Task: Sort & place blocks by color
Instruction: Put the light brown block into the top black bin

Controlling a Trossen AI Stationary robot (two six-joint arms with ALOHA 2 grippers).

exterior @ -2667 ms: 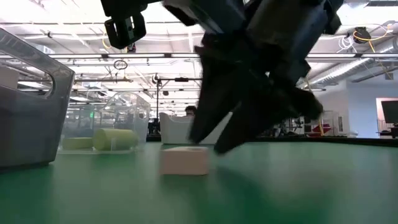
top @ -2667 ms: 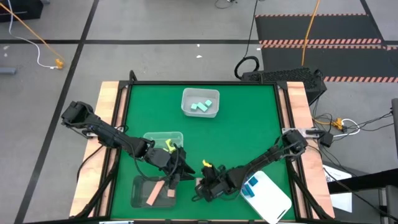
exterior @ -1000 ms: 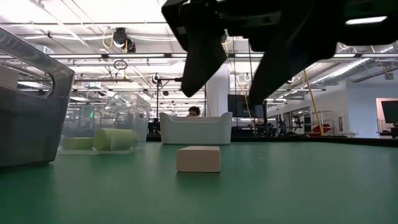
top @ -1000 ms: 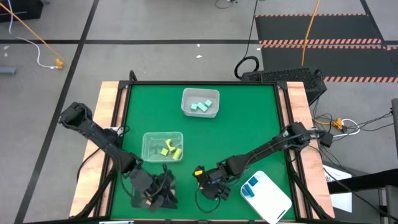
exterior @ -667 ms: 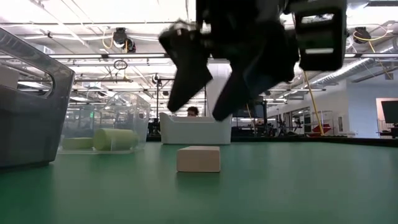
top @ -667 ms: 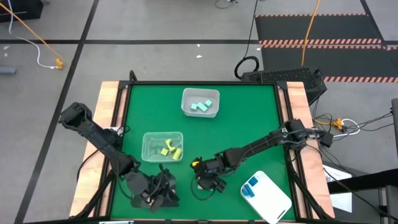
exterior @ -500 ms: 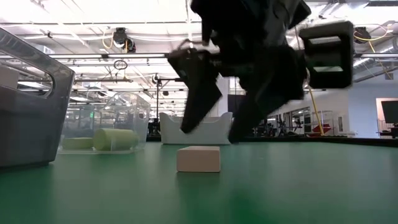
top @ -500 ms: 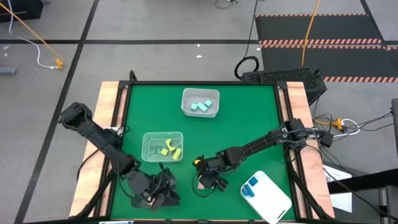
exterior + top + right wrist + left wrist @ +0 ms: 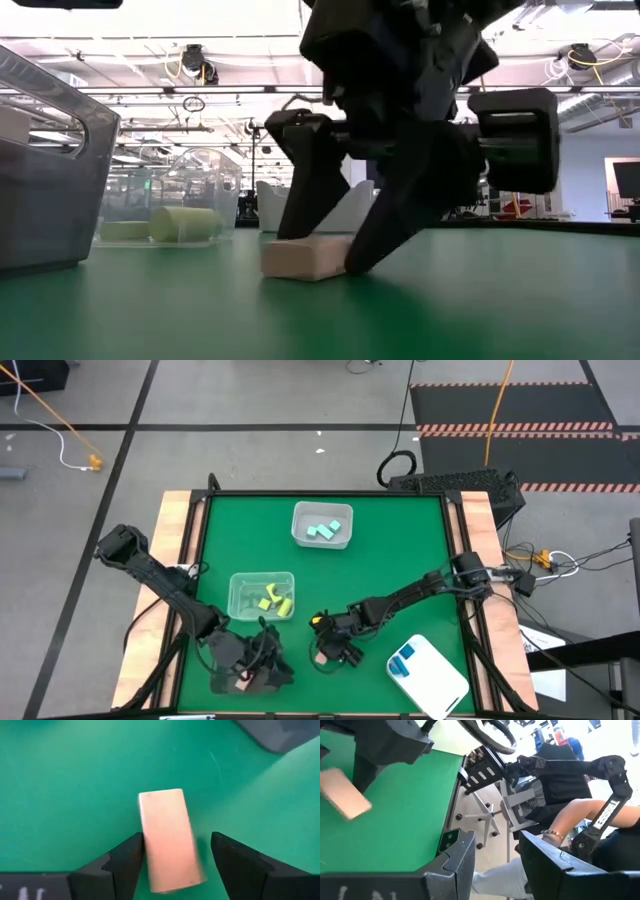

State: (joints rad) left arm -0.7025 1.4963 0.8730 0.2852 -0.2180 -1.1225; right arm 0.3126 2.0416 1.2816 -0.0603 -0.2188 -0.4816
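Hovering at the near left of the green table (image 9: 400,560), the left gripper (image 9: 262,668) sits over a dark tray (image 9: 222,660) in which a pink block partly shows; its two dark fingers (image 9: 455,862) are spread with nothing between them. Just beyond it stands a clear plastic tray (image 9: 262,596) holding yellow blocks (image 9: 273,600), and farther off, toward the far middle, a white tray (image 9: 322,525) holds mint green blocks (image 9: 324,530). Right of the left gripper, the right gripper (image 9: 328,650) is down at the table, fingers (image 9: 120,865) open and straddling a tan-pink rectangular block (image 9: 167,840) lying flat on the green surface; one finger looks to touch it. At the near right lies a white lid (image 9: 430,678) carrying blue blocks (image 9: 402,659).
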